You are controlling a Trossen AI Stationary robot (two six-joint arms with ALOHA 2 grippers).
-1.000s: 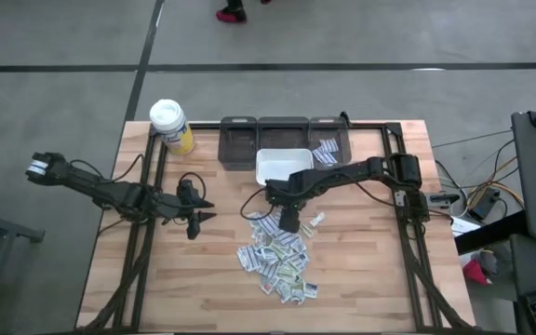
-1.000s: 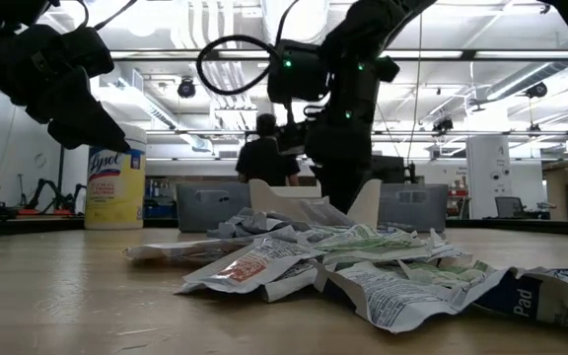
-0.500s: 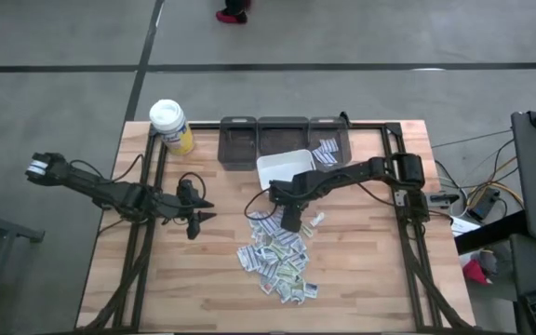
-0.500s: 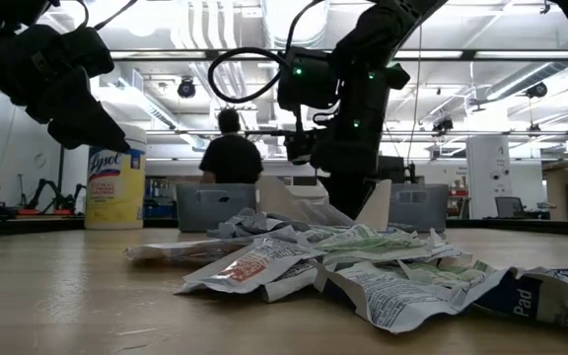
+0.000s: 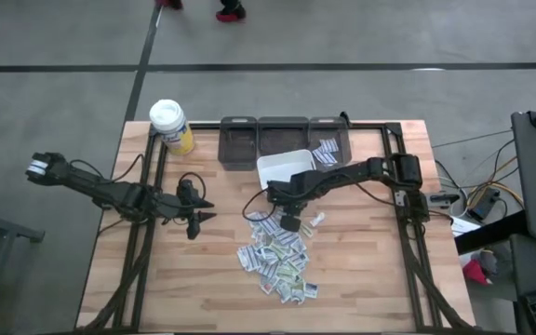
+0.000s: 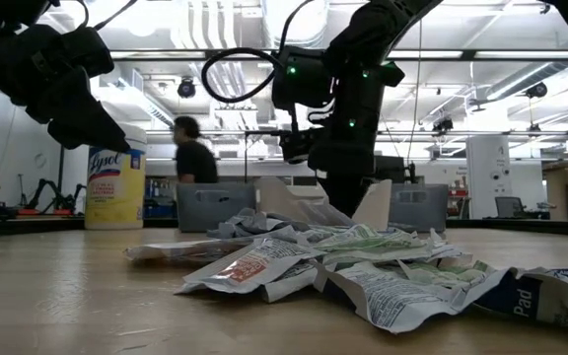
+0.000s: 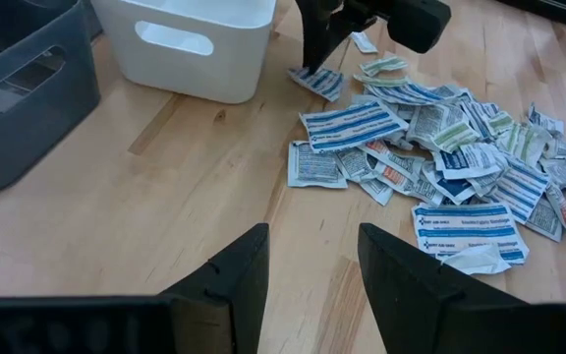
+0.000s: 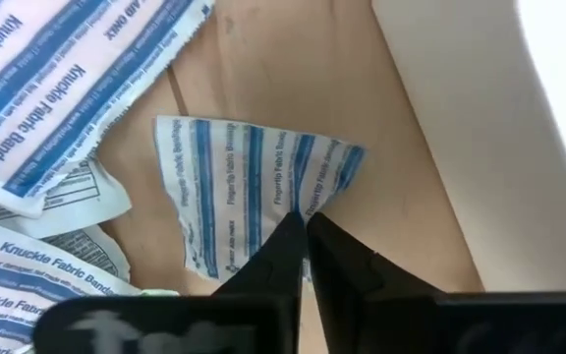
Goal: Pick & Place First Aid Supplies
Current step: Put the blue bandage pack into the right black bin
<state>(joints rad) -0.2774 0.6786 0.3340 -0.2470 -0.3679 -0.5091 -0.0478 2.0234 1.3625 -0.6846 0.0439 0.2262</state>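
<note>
The right gripper [image 8: 306, 236], fingers pinched on one corner of a blue-striped fingertip bandage packet [image 8: 249, 192] beside the white bin [image 7: 190, 44] on the worktop [image 5: 212, 270], holds something light, floppy and likely slippery, while the left gripper [image 7: 312, 270] waits open.

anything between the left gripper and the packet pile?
Only bare wood. In the left wrist view, the table lies bare from the open left gripper up to the packet pile. The high view agrees.
</note>
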